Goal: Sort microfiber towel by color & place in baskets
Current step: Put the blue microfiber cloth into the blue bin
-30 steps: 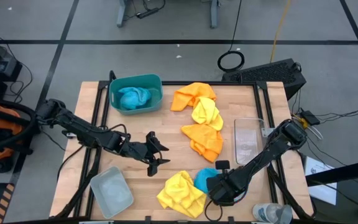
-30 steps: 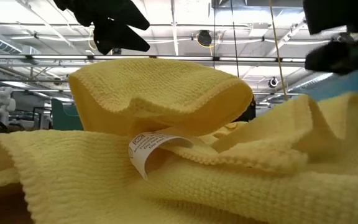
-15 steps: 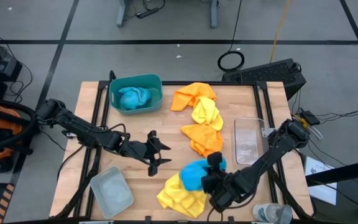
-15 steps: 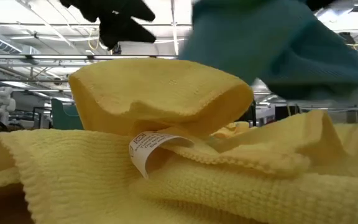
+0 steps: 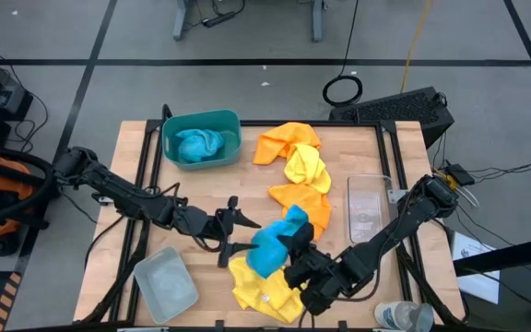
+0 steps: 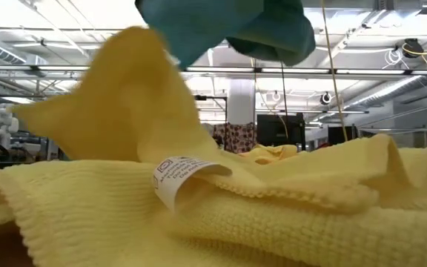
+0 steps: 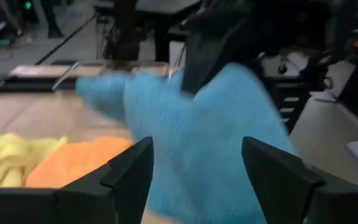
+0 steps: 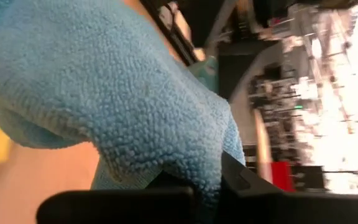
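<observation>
My right jaws [image 5: 289,247] are clenched on a bright blue fuzzy microfiber towel [image 5: 273,247], carried above the wooden table [image 5: 247,184]. My left jaws [image 5: 230,232], spread and empty, wait just beside it; I judge a handover toward the teal plastic basket [image 5: 202,120] comes next.

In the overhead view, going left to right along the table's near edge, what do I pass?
Pale grey basket → yellow towel → right claw, holding the blue towel → clear plastic bottle.
</observation>
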